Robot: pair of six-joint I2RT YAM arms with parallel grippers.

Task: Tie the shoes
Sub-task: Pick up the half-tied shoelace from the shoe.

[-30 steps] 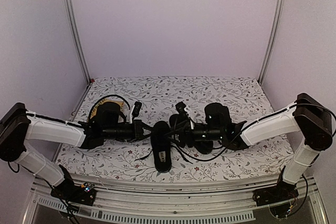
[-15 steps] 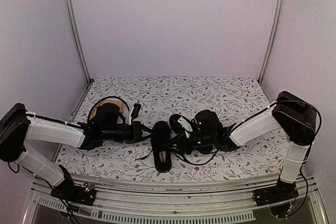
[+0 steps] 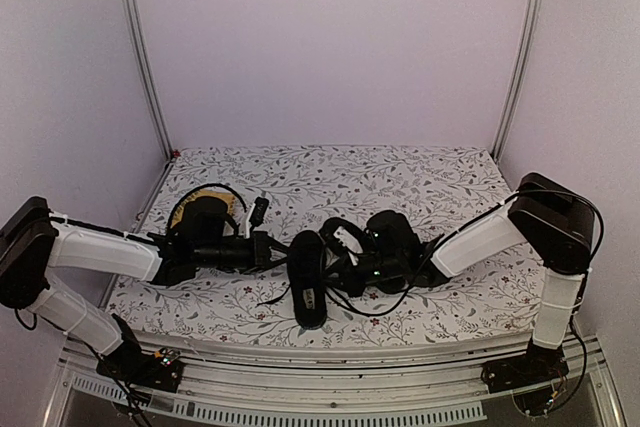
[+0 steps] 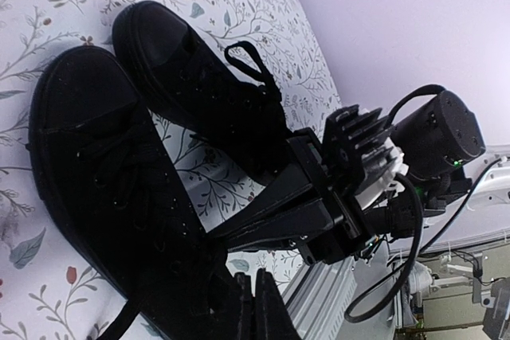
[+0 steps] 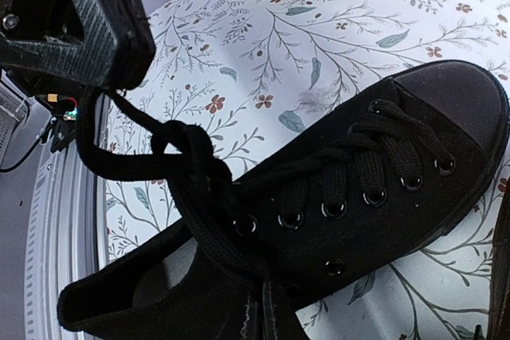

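One shoe between closed jaws, both pinching its laces.

Left arm: I see a white shell link set between black joint housings.
Right arm: same white link, with a bulky black elbow block.
Left gripper: matte black and angular on my top feed.
Cables: thin black leads looping by the right wrist.
Wrist motor: black drum, ribbed fins beside it, tiny green light.
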